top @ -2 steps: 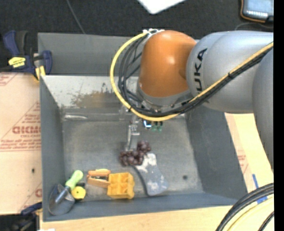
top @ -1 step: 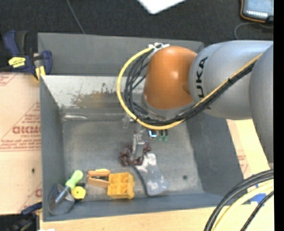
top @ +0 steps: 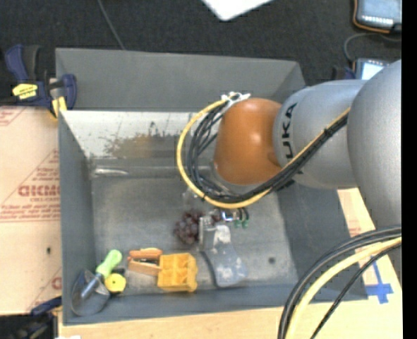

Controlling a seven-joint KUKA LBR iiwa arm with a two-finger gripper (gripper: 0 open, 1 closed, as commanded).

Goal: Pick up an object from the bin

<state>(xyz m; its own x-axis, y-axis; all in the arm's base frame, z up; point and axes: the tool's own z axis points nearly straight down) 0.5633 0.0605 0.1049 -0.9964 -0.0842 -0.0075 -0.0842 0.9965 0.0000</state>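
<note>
My gripper (top: 210, 229) hangs below the orange wrist cover, low over the middle of the bin floor. Right at its left side lies a small dark reddish-brown lumpy thing (top: 188, 226), touching it or nearly so. Just below the gripper, toward the bin's front wall, lies a clear plastic piece (top: 225, 265). Left of that piece sits a yellow-orange waffle-shaped block (top: 176, 272).
Along the front wall to the left lie an orange and red flat thing (top: 144, 261), a green-handled tool with a yellow knob (top: 110, 268) and a shiny metal scoop (top: 88, 288). The arm and its cable loop cover the bin's back right.
</note>
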